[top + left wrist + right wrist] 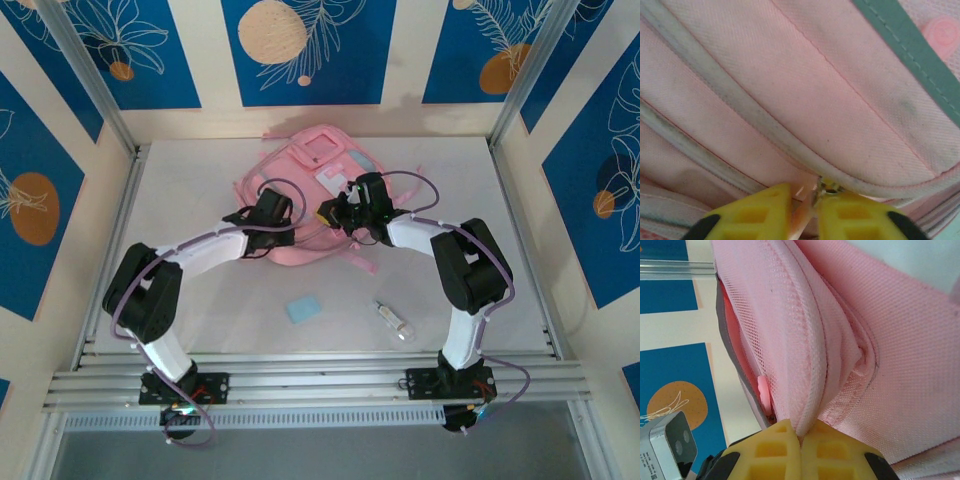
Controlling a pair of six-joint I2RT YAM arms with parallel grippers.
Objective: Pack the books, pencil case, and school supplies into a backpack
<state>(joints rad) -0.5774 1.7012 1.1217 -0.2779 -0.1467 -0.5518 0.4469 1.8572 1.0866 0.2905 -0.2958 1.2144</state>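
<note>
Jaws of the left gripper (pixel 804 193) pinch almost shut on a pink zipper tab (pixel 802 212) of the backpack (pixel 300 165). The right gripper (pixel 801 432) clamps fully on its piped rim (pixel 807 390). The backpack lies upper centre on the table (pixel 180 200), with the blue pad (pixel 303 308) and tube (pixel 394 322) below it.

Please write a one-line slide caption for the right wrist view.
Right gripper clamped on a piped edge of the pink backpack.
</note>
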